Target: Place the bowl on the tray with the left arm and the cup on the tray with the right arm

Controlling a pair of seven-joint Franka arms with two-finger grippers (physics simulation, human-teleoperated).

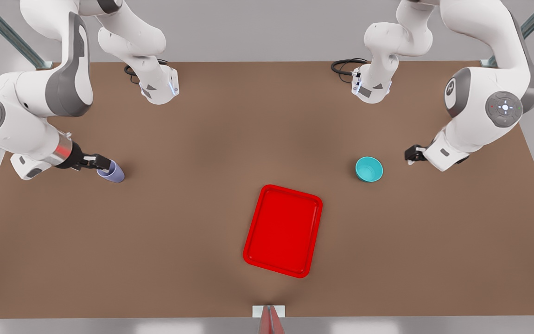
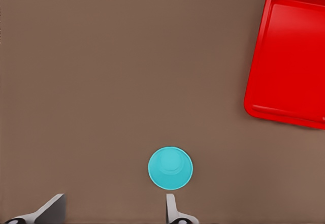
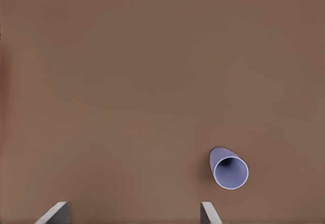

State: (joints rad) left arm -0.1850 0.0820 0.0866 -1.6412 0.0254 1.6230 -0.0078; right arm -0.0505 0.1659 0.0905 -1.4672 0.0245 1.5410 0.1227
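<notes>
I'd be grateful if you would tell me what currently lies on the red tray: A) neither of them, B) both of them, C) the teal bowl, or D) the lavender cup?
A: the tray holds nothing, the bowl sits on the table toward the front view's right near the left hand, and the cup sits far to the front view's left by the right hand.

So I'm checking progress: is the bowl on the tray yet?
No. The bowl sits on the table, apart from the tray, with the open left gripper just short of it.
</notes>
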